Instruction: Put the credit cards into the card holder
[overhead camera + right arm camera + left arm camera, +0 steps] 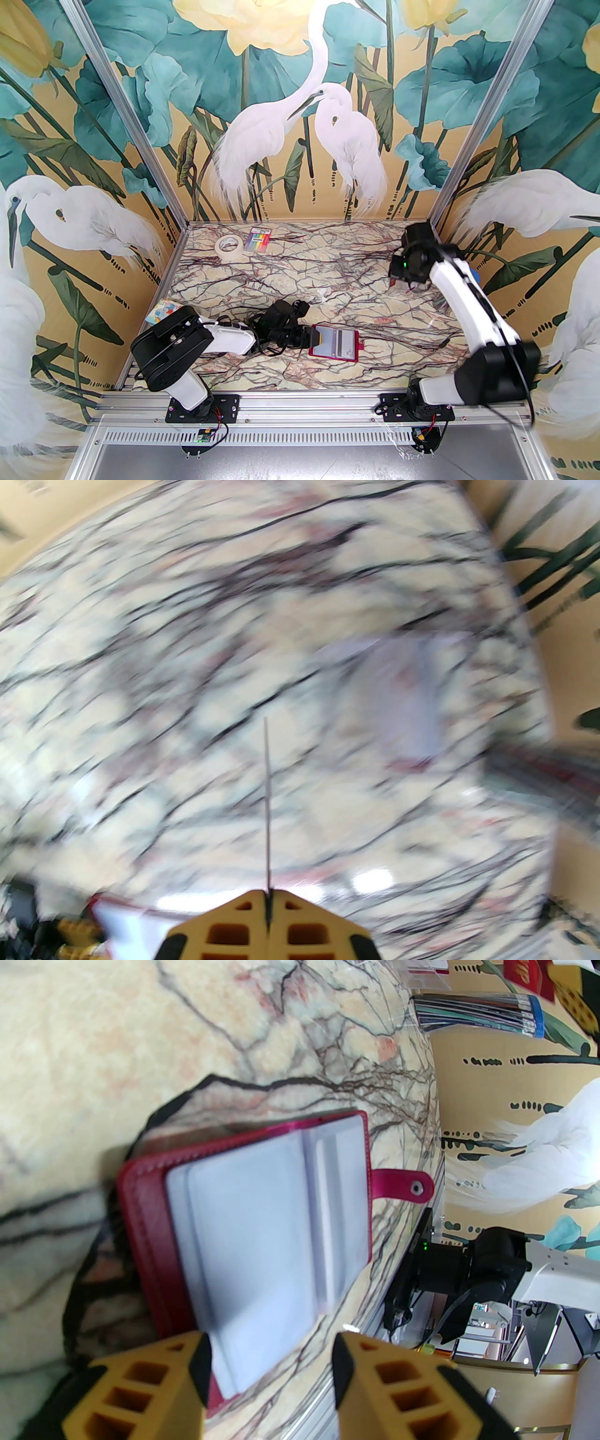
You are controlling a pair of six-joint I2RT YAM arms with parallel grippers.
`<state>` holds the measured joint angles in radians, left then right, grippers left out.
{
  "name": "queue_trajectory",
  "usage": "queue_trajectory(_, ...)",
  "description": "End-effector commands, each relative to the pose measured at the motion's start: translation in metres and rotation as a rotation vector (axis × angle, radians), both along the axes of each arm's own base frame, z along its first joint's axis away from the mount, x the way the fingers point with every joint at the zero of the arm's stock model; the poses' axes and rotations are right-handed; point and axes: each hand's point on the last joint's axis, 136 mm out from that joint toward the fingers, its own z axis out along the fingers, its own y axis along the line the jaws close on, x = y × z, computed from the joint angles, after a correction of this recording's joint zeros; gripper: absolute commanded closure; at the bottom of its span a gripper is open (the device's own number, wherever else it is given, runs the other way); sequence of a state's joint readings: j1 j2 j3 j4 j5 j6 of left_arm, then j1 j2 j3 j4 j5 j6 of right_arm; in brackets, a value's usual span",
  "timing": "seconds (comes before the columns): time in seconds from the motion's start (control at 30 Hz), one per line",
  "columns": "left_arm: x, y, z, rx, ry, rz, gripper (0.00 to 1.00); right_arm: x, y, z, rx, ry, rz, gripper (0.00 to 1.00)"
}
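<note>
The card holder point(336, 344), a dark red wallet with a snap tab, lies open on the marble table near the front middle, its pale sleeves facing up. My left gripper point(315, 338) lies low at its left edge. In the left wrist view the yellow fingers point(154, 1382) stand apart, with a corner of the card holder point(253, 1222) reaching between them. My right gripper point(396, 281) hovers over the far right of the table. In the right wrist view the right gripper point(268, 895) is shut on a thin credit card point(266, 808) seen edge-on. A blurred pale lilac rectangle point(393, 700) lies on the table beyond it.
A roll of masking tape point(228, 246) and a rainbow-striped packet point(260, 239) sit at the far left. A colourful packet point(164, 310) lies by the left wall. A pack of pencils point(478, 1009) rests against the right wall. The metal frame rail point(300, 403) runs along the near edge.
</note>
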<state>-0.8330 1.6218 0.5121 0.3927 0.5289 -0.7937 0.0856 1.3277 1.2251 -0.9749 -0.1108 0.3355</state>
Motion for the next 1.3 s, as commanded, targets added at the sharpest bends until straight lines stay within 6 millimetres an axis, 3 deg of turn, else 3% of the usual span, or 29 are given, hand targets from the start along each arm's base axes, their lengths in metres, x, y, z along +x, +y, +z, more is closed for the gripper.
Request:
queue_trajectory(0.0, -0.005, 0.005, 0.007, -0.019, -0.024, -0.004, 0.52, -0.014, 0.044, 0.015, 0.212, -0.101, 0.095, 1.0)
queue_trajectory(0.2, -0.016, 0.003, 0.045, -0.152, -0.085, -0.052, 0.51, -0.059, 0.088, 0.021, 0.365, -0.208, 0.235, 1.0)
queue_trajectory(0.43, -0.028, 0.005, 0.107, -0.314, -0.195, -0.098, 0.46, -0.1, 0.126, 0.019, 0.583, -0.252, 0.362, 1.0)
queue_trajectory(0.77, -0.037, 0.013, 0.172, -0.451, -0.335, -0.118, 0.36, -0.149, 0.15, 0.046, 0.828, -0.332, 0.509, 1.0)
queue_trajectory(0.97, -0.042, 0.01, 0.196, -0.511, -0.381, -0.162, 0.35, -0.172, 0.163, 0.061, 0.91, -0.332, 0.615, 1.0)
queue_trajectory(1.27, -0.051, 0.007, 0.222, -0.592, -0.42, -0.231, 0.4, -0.185, 0.175, 0.07, 0.942, -0.333, 0.688, 1.0)
